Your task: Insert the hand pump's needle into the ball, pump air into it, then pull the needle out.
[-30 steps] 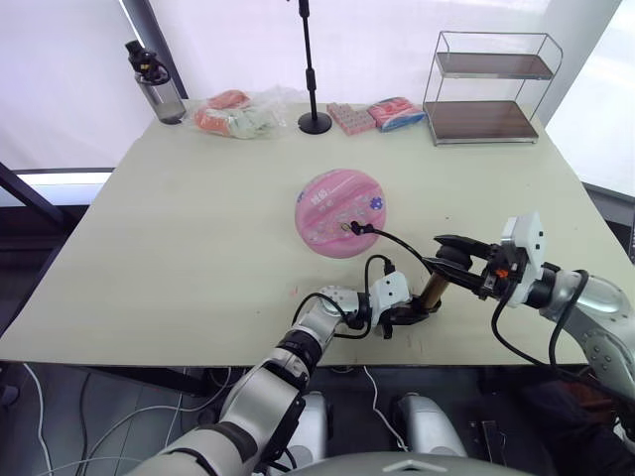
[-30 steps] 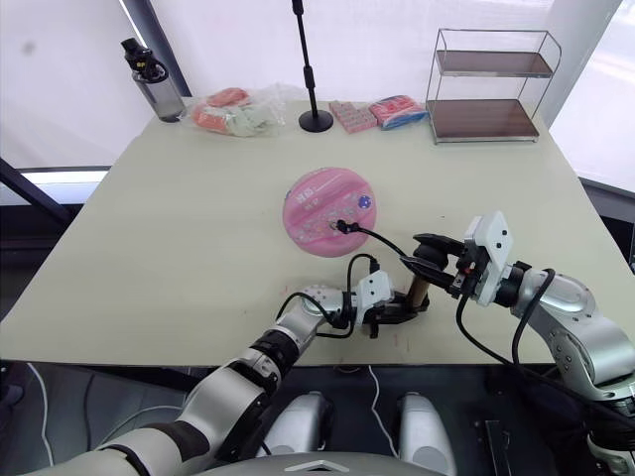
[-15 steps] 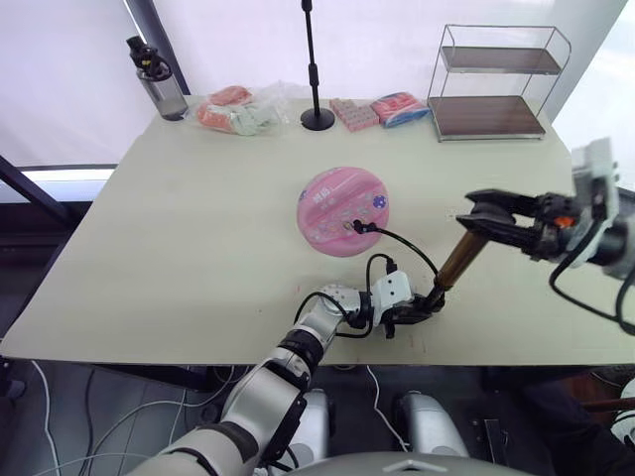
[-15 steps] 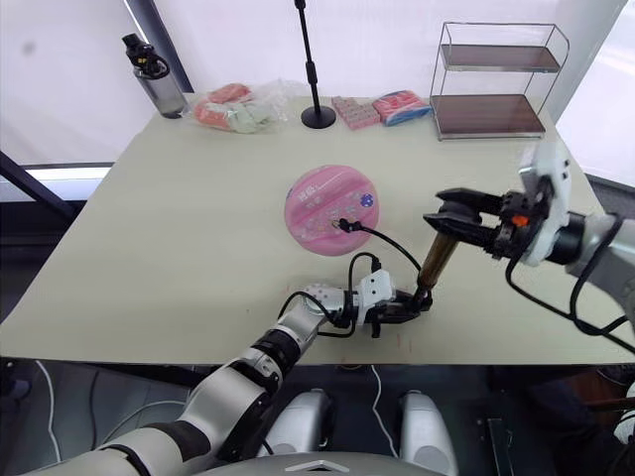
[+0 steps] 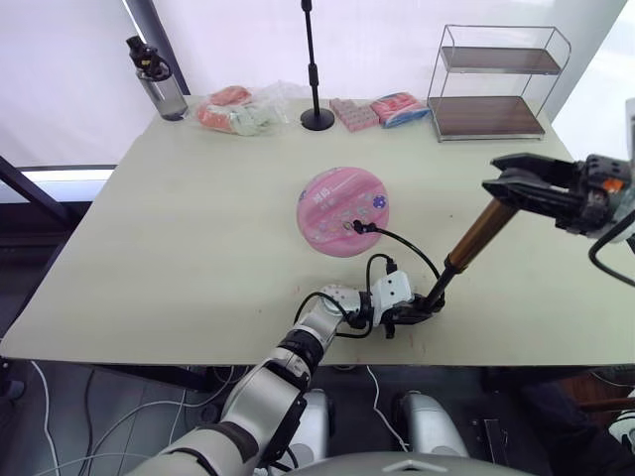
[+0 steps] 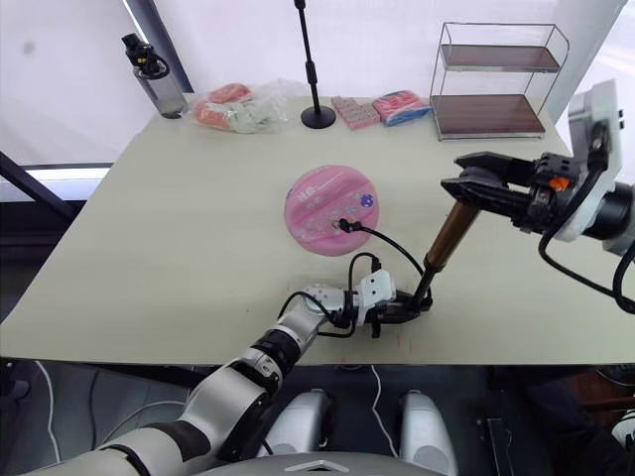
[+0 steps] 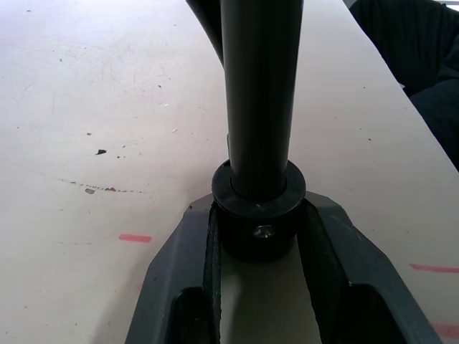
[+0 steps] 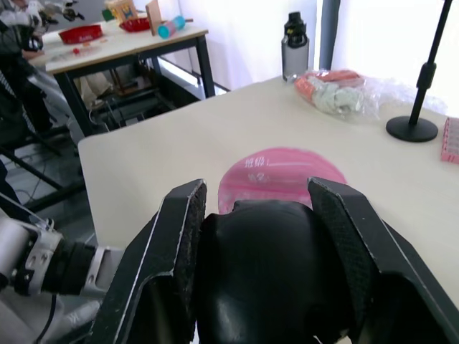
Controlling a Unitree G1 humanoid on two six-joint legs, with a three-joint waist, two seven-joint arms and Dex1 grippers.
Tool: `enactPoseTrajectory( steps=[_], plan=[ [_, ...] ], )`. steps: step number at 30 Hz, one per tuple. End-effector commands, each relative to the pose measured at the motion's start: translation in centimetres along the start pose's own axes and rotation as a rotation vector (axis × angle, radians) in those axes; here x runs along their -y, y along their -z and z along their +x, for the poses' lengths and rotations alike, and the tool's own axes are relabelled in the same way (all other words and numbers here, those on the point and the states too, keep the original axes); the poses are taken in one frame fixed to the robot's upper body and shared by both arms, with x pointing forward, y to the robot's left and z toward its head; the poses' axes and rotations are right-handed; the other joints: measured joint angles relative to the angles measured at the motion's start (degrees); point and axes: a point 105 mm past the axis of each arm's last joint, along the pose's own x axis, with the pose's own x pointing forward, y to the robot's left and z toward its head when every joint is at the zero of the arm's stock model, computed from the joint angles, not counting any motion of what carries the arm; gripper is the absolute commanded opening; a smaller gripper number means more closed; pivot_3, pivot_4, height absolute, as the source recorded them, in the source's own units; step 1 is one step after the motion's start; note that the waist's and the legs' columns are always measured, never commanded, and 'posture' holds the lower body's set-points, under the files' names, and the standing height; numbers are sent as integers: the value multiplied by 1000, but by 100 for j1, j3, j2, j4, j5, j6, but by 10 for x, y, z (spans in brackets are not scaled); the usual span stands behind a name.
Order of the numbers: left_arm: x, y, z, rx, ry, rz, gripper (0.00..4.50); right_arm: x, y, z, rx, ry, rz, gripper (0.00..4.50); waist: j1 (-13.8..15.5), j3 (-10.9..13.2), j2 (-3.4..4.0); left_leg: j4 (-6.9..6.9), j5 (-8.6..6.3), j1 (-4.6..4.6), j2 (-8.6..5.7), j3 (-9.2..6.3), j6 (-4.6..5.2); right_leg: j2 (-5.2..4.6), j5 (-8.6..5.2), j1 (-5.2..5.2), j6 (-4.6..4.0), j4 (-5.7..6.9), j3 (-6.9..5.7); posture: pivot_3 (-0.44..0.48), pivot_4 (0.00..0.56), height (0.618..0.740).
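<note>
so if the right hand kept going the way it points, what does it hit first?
It's shut on the pump handle, so that goes along. Right hand points toward the robot's left, across the table; in its wrist view the ball lies straight ahead. Probably the ball first, though the height is unclear.

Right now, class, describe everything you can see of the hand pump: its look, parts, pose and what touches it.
The hand pump is a gold-bronze metal cylinder with black ends, tilted steeply. The left gripper clamps its black base at the table; the right gripper grips its black handle, raised high. A thin black hose loops to the pink ball.
</note>
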Motion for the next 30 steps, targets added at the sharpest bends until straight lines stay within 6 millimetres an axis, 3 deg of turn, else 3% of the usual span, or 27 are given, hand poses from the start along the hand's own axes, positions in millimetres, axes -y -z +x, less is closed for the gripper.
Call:
enactPoseTrajectory(
  steps=[1,9,13,17,21,24,30],
  plan=[
    [18,38,-7,-121,38,-103,1068,-2,36,9,-94,12,11,1833,0,-9,-12,0,0,0,0,1,0,0,0,0,0,0,1,0,150,731],
    [18,39,-7,-121,32,-103,1068,-1,117,23,-199,39,64,1833,-8,-37,-32,-1,0,14,9,-3,0,9,-1,7,-1,1,-2,0,150,731],
    [18,39,-7,-121,32,-103,1068,2,142,24,-217,71,76,1833,-10,-42,-33,-1,0,15,9,-2,0,10,-1,7,0,1,-1,0,150,731],
    [18,39,-8,-121,32,-104,1068,1,151,27,-223,77,64,1833,-11,-50,-25,-1,0,17,9,-2,0,10,-1,8,-1,1,-1,0,150,731],
    [20,40,-7,-121,36,-105,1068,3,113,30,-120,60,27,1833,-10,-51,-28,-1,0,17,9,-4,0,11,-1,8,-1,1,-2,0,150,731],
    [21,39,-5,-120,41,-106,1068,5,70,25,-56,29,-25,1833,-4,-30,-8,0,0,14,9,-2,0,9,0,7,-1,1,-1,0,150,731],
    [20,38,-4,-119,41,-104,1068,4,12,9,-15,0,-64,1833,15,-7,16,0,0,-7,-5,-4,0,-2,0,-2,-2,0,0,0,150,731]
  ],
)
